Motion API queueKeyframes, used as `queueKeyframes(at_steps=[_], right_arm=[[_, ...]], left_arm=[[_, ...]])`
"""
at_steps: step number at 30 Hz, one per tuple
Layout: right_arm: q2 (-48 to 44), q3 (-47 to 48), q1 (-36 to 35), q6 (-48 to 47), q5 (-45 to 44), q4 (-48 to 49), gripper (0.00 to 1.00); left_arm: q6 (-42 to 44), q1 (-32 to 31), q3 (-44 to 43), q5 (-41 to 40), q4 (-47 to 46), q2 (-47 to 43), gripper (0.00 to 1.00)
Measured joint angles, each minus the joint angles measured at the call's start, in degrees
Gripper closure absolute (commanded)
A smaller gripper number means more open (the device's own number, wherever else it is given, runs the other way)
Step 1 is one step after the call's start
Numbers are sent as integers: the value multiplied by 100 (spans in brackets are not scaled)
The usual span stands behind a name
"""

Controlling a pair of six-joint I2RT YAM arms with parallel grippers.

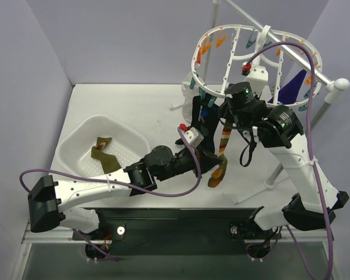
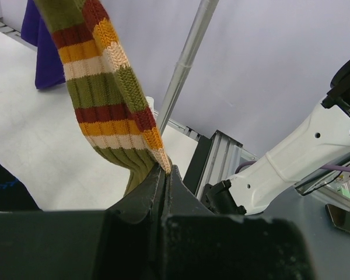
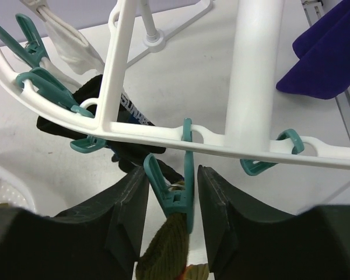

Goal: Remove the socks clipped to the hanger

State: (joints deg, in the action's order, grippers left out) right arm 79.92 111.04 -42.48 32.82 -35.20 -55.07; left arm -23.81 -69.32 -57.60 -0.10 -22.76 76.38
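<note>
My left gripper (image 2: 163, 172) is clenched on the low end of the striped sock (image 2: 105, 87). The sock hangs from a teal clip (image 3: 181, 198) on the hanger (image 3: 163, 135). My right gripper (image 3: 172, 175) straddles that clip, jaws apart. Risk: if I pull before the clip opens, the hanger tips.

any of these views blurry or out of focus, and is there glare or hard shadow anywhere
top external: even light, sharp, only soft shadows on the table. left wrist: striped sock crisp, the left gripper dark and soft up close. right wrist: teal clip sharp, the sock's top at the bottom edge blurred, white hanger bright, no glare.
</note>
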Motion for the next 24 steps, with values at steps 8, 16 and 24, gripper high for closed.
queueKeyframes(at_steps=[8,16,24], right_arm=[[-7,-94,9,-31,-35,83,100],[-175,-240,151,-136,22,127,100],[-417,-505,409,-127,199,205,100]], left_arm=[[2,-11,0,2,107,2,100],[33,-11,0,-13,400,0,100],[70,-9,31,-251,960,-284,100]])
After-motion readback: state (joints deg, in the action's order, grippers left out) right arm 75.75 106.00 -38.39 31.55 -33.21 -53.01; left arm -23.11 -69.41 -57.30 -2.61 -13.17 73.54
